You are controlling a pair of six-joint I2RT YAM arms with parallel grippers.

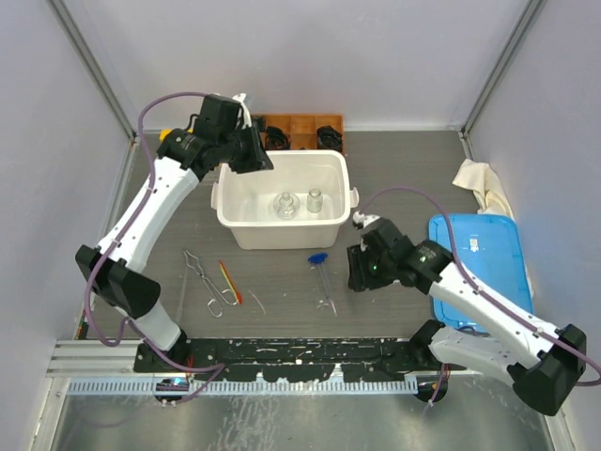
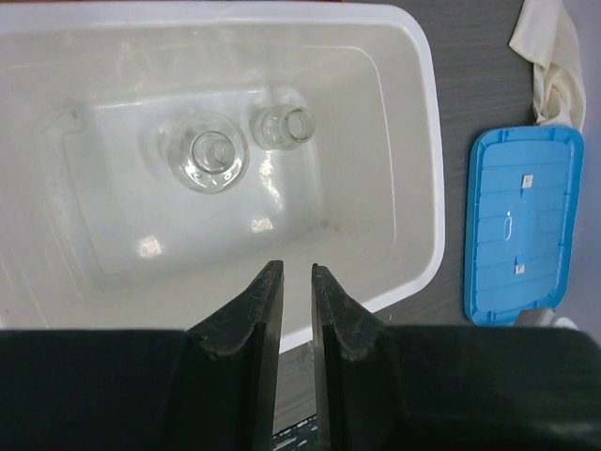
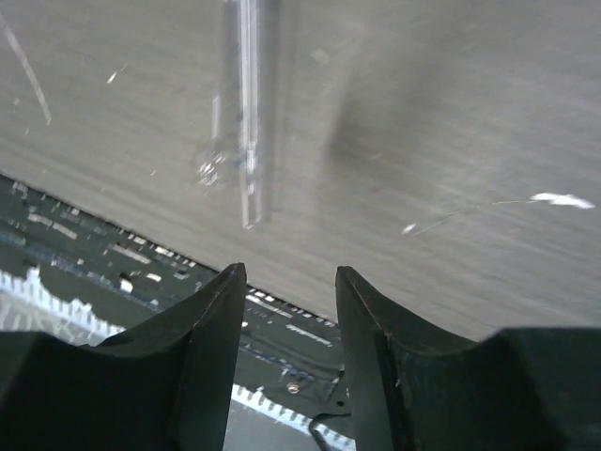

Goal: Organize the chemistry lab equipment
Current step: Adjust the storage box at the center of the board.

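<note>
Right wrist view is showing the right gripper (image 3: 286,282) with its fingers standing partly apart and holding nothing; bare table (image 3: 451,122) is showing between them. Just beyond the tips a slim clear glass tube (image 3: 246,122) is lying flat, one end pointing toward the near edge. Whether it is the stem of the blue-bulb dropper (image 1: 317,258) or a separate tube I cannot tell. From above, this gripper is hovering just right of the dropper, near the middle of the table. Such glass is probably light, stiff, slick and breakable, and it is lying low. A gentle pinch across its mid-length, fingers straddling it crosswise, is looking safest to me. The rubber bulb is likely offering a softer, less slippery hold.

Over at the far left, the left gripper (image 2: 296,277) is hanging above the rim of the white bin (image 2: 427,188), its fingers nearly together with a thin gap and nothing between them. Two small clear glass flasks (image 2: 202,150) are standing upright side by side inside the bin. Nearer, on the left, the metal tongs (image 1: 202,277) and the thin red-orange stick (image 1: 228,280) are lying just beside each other on the table. A blue lid (image 2: 521,225) is resting at the right.
</note>
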